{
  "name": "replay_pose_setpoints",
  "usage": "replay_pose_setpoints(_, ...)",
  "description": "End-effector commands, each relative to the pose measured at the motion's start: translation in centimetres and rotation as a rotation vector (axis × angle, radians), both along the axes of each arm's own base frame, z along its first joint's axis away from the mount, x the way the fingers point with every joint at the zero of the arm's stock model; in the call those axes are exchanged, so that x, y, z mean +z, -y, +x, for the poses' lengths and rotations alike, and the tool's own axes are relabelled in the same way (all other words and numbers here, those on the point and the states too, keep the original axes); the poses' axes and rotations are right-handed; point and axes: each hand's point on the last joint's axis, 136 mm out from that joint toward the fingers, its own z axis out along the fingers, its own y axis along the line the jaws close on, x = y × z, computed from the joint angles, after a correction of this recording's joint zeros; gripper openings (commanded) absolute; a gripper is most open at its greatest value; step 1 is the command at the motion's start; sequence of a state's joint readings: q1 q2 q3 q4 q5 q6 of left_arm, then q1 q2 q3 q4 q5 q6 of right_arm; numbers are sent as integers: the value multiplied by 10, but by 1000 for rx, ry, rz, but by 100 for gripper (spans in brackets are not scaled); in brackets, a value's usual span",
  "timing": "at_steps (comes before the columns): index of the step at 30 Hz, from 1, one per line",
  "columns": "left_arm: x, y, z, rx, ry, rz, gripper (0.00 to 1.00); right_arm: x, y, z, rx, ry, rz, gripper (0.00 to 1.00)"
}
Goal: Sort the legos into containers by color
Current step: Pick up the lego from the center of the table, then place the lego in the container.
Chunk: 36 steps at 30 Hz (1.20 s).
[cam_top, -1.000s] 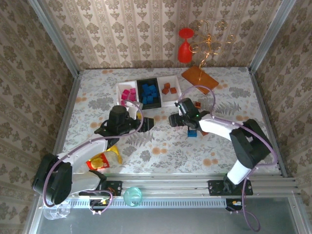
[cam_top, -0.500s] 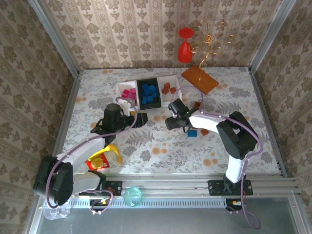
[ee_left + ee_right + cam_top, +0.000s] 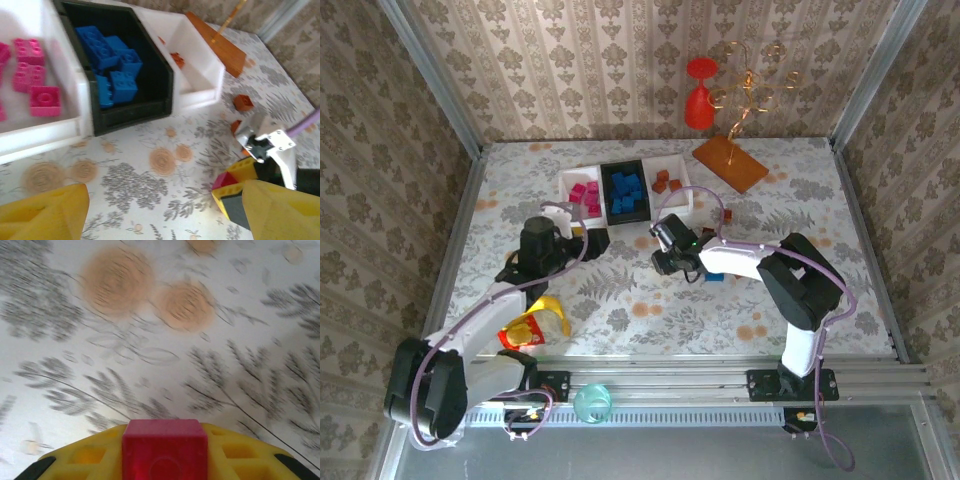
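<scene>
Lego (image 3: 165, 446) in magenta sits clenched in right end effector (image 3: 666, 262); left end effector (image 3: 160, 215) released.

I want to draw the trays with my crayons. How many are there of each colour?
white trays: 2
black tray: 1
Total: 3
</scene>
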<state>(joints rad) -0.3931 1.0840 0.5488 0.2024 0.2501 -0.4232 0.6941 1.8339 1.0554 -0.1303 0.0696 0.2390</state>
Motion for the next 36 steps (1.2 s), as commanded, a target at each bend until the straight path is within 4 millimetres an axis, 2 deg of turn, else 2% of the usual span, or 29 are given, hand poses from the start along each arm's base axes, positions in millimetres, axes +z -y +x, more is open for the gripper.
replay_pose_setpoints(1,-1,-31,0,127,-2,7,83,54,-59,10,80,77,246,36)
replay_pose_setpoints(6,6,-65,3,224,7,-2,86,90,-112,33,122,132,443,33)
replay_pose_setpoints(11,6,-77,4,247,-11,-33,86,119,-147,71,100,227,545,33)
replay_pose_setpoints(14,7,-78,2,247,-8,-40,86,123,-161,98,74,281,547,34)
replay_pose_setpoints(19,9,-79,1,245,-2,-43,86,115,-182,141,78,344,508,36)
replay_pose_setpoints(23,11,-80,-1,245,0,-46,86,107,-187,171,61,340,488,41)
replay_pose_setpoints(26,13,-80,-2,243,7,-49,86,111,-188,179,71,321,506,47)
replay_pose_setpoints(29,12,-79,-2,240,3,-54,87,131,-187,177,104,328,539,54)
replay_pose_setpoints(32,14,-75,-2,218,5,-70,87,158,-177,170,123,332,593,56)
replay_pose_setpoints(34,17,-70,-2,192,15,-88,87,180,-165,162,130,354,628,57)
replay_pose_setpoints(36,22,-64,-3,156,30,-109,87,189,-150,152,129,372,626,58)
